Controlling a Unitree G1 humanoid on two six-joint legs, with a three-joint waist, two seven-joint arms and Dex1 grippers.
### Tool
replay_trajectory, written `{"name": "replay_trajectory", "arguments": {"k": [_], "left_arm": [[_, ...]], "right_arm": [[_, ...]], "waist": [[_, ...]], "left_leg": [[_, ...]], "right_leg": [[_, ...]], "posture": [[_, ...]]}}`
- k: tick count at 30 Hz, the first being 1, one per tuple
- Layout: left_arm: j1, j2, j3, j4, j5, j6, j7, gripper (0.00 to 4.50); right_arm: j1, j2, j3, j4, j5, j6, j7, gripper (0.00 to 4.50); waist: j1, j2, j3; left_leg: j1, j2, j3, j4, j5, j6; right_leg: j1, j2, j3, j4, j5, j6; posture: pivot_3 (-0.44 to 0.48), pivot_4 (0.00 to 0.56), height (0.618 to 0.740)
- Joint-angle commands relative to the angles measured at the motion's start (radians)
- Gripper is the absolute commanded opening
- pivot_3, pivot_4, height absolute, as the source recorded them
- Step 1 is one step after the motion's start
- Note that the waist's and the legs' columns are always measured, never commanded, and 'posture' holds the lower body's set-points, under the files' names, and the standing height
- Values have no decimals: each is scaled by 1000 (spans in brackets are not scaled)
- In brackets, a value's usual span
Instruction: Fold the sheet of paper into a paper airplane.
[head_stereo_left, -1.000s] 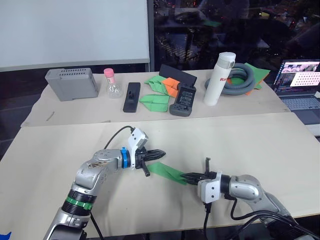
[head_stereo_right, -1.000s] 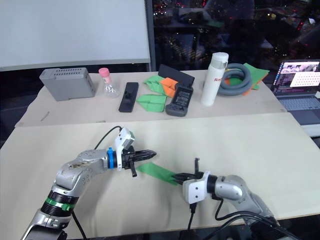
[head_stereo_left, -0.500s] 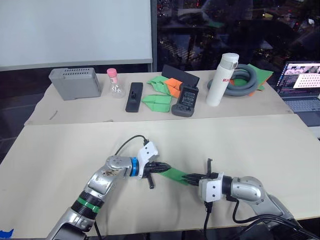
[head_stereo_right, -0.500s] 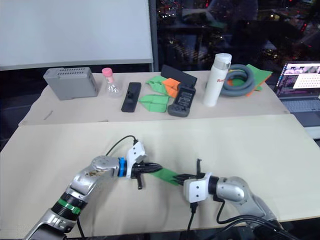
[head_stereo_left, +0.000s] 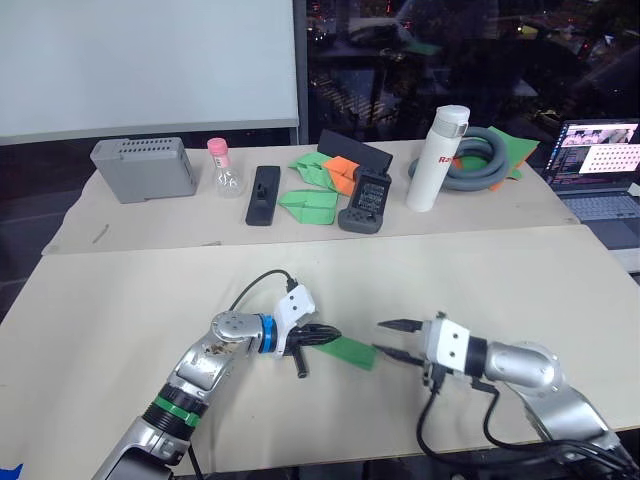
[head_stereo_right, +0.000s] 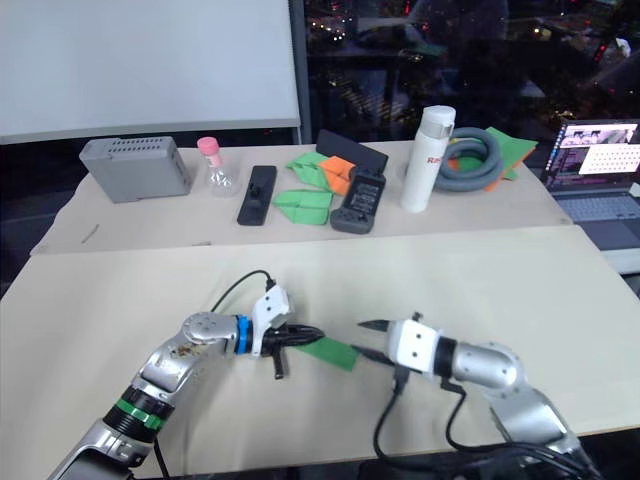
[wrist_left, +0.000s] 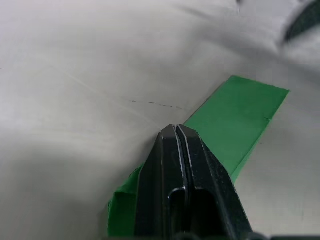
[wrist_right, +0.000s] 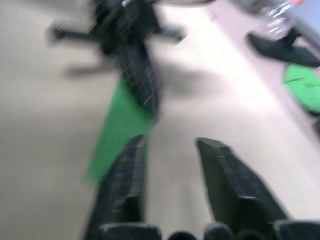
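The sheet of paper (head_stereo_left: 347, 350) is folded into a narrow bright green strip and lies flat on the near table between my two grippers. My left gripper (head_stereo_left: 322, 334) is shut, and its closed fingers (wrist_left: 175, 150) rest on top of the strip's left end with green showing on both sides of them. My right gripper (head_stereo_left: 393, 339) stands open just right of the strip's other end, clear of the paper. In the right wrist view its fingers (wrist_right: 125, 185) are spread, and the strip (wrist_right: 116, 131) lies ahead of them.
On the back table stand a grey box (head_stereo_left: 143, 168), a pink-capped flask (head_stereo_left: 226, 170), a black remote (head_stereo_left: 262, 194), green folded papers (head_stereo_left: 310, 203), the orange folded paper (head_stereo_left: 345, 167), a black handset (head_stereo_left: 366, 200), a white bottle (head_stereo_left: 437, 158), a grey hose (head_stereo_left: 487, 158) and a laptop (head_stereo_left: 598, 165).
My right gripper has let go of the strip's right end, opened and drawn back to the right. My left gripper earlier moved right and down onto the strip's left end and stays there.
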Motion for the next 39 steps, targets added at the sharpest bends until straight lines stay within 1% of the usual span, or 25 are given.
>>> {"name": "replay_trajectory", "arguments": {"k": [1,2,4,7,9,15,19,25,27,28,30,32,36,39], "left_arm": [[36,22,-24,36,43,28,4,0],[37,22,-23,35,42,29,4,0],[41,32,-8,42,39,26,5,0],[41,59,-2,64,65,-1,4,0],[38,66,-28,60,95,-17,14,0],[54,37,-54,24,104,-3,37,0],[63,37,-55,23,107,-5,39,0],[63,42,-59,35,114,-12,40,0],[60,38,-60,39,116,-12,41,0],[60,38,-59,40,116,-13,40,0],[59,36,-62,41,119,-15,35,0],[61,32,-59,43,115,-16,34,0],[64,33,-51,45,113,-18,34,0],[68,32,-37,45,105,-17,35,0]], "right_arm": [[-71,45,84,33,-100,116,-33,363],[-90,54,112,53,-134,138,-35,34],[-123,106,134,78,-108,221,-34,34],[-140,164,165,110,-107,269,-33,34],[-131,184,185,125,-120,263,-35,34],[-121,206,180,141,-125,271,-50,34],[-82,181,172,138,-127,280,-42,34],[50,97,126,124,-120,248,-28,34],[79,91,99,119,-97,265,-33,34],[85,91,91,117,-91,272,-35,34],[112,65,66,119,-85,268,-26,34],[142,28,52,122,-91,242,-12,34],[190,-12,7,115,-69,228,-3,34],[192,-25,-43,84,-19,239,9,34]], "waist": [[0,0,0],[-1,0,0],[-1,0,0],[-3,0,0],[-5,0,-2],[-4,0,-6],[-3,0,-12],[3,0,-23],[4,0,-25],[3,0,-25],[4,1,-26],[8,3,-27],[16,2,-28],[22,2,-28]], "left_leg": [[0,0,0,0,0,0],[0,0,0,0,0,0],[0,-1,0,0,0,0],[-1,0,0,-1,0,-1],[0,0,0,-1,1,-1],[2,0,0,-2,0,-1],[3,0,0,-2,0,-1],[5,-1,0,-2,-2,3],[6,0,0,-3,-3,5],[9,0,-1,-4,-6,10],[17,0,-1,-7,-7,11],[22,0,-1,-9,-8,13],[24,0,-1,-9,-9,14],[25,0,-1,-9,-9,15]], "right_leg": [[0,0,0,0,0,0],[-1,0,0,0,0,0],[-1,0,0,0,0,0],[-2,0,0,1,0,0],[-2,0,0,1,0,0],[-1,0,0,1,0,0],[-1,0,0,1,0,0],[2,-1,0,0,0,0],[5,-1,0,-3,0,0],[10,0,-1,-7,0,0],[18,0,-1,-14,0,0],[26,0,-1,-17,0,0],[30,0,-1,-23,0,0],[31,-1,0,-25,0,0]], "posture": [[0,150,740],[0,150,740],[0,150,740],[0,150,740],[0,150,740],[0,150,740],[0,150,740],[0,150,740],[0,150,740],[0,150,740],[0,150,740],[0,150,740],[0,150,740],[0,150,740]]}}
